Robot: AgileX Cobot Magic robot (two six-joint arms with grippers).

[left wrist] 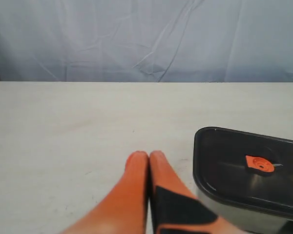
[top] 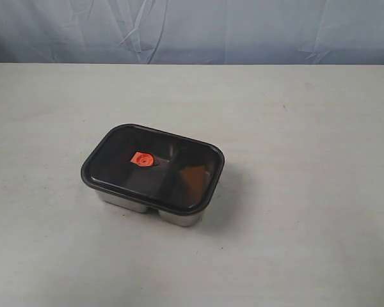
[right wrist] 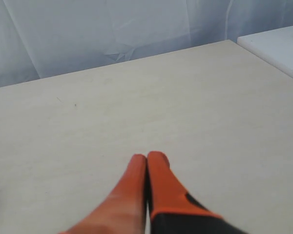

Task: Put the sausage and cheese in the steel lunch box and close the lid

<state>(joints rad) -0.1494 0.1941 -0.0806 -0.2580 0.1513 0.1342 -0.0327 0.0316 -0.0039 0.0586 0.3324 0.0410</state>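
Note:
The steel lunch box (top: 143,206) stands left of the table's middle, with the dark smoky lid (top: 115,160) seated flat on top of it and its orange valve tab (top: 141,159) at centre. An orange-brown shape, apparently the cheese (top: 193,176), shows faintly through the lid. The sausage is hidden. In the left wrist view the lid (left wrist: 224,161) and steel wall (left wrist: 244,218) lie just beside my left gripper (left wrist: 149,156), which is shut and empty above the table. My right gripper (right wrist: 147,158) is shut too, over bare table. Neither gripper appears in the exterior view.
A pale blue wrinkled cloth (top: 192,29) hangs behind the table's far edge. A white ledge (right wrist: 278,46) sits beyond one table edge in the right wrist view. The tabletop (top: 307,192) is light grey.

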